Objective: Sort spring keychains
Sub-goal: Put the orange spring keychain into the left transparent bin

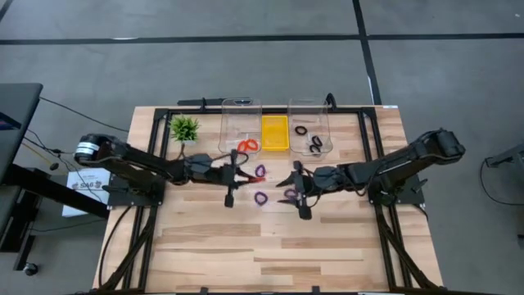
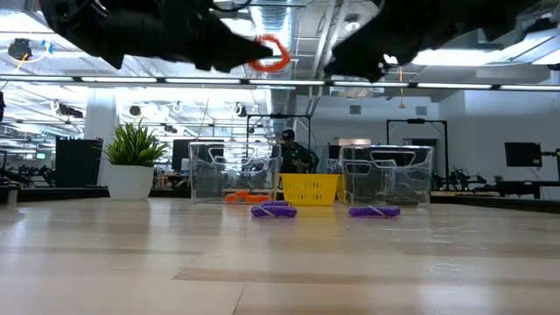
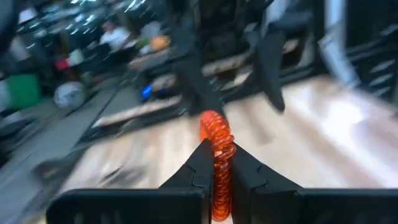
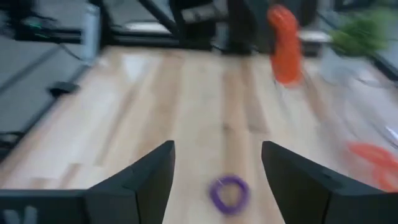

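My left gripper (image 3: 219, 163) is raised above the table (image 2: 241, 54) and shut on a red-orange spring keychain (image 3: 215, 132), which shows high up in the low view (image 2: 273, 52). My right gripper (image 4: 217, 167) is open and also raised (image 2: 367, 44); it hovers over a purple keychain (image 4: 229, 193) lying flat on the wood (image 1: 291, 194). Two more purple keychains (image 1: 259, 171) (image 1: 261, 197) lie on the table between the arms. Black keychains (image 1: 315, 146) lie in the right clear bin. Another red-orange one (image 2: 236, 198) lies in the left clear bin. My left gripper pinches the red-orange keychain between its two fingers (image 3: 198, 167), which close on the loop's coil (image 3: 219, 180). The rest of the loop stands out beyond the fingertips (image 3: 212, 124). The keychain is lifted well clear of the table.
At the far edge stand a left clear bin (image 1: 240, 123), a yellow basket (image 1: 274, 133) and a right clear bin (image 1: 309, 123). A small green plant (image 1: 184, 127) sits at the far left. The near half of the table (image 1: 262, 254) is bare wood.
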Robot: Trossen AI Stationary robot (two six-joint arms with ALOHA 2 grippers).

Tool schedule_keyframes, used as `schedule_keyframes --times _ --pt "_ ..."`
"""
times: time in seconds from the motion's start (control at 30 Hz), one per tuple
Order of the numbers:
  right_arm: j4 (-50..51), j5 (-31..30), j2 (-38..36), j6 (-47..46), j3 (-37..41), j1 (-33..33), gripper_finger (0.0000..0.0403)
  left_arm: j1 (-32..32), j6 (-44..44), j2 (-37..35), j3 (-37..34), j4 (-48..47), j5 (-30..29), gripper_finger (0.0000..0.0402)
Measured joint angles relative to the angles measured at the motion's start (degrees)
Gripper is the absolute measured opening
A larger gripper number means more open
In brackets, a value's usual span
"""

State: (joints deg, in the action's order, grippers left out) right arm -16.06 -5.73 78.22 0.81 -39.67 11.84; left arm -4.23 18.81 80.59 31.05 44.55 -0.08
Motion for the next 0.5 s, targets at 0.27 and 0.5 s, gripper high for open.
schedule_keyframes --times 0.27,0.5 --pt "4.7 -10.3 -4.8 -4.2 5.6 0.0 0.0223 12.7 0.6 -9.8 -0.2 -10.0 -7.4 0.0018" --pt "4.2 -12.9 -4.6 -8.6 9.4 0.0 0.0205 29.4 -2.3 -11.9 -0.2 -11.2 -4.8 0.0019"
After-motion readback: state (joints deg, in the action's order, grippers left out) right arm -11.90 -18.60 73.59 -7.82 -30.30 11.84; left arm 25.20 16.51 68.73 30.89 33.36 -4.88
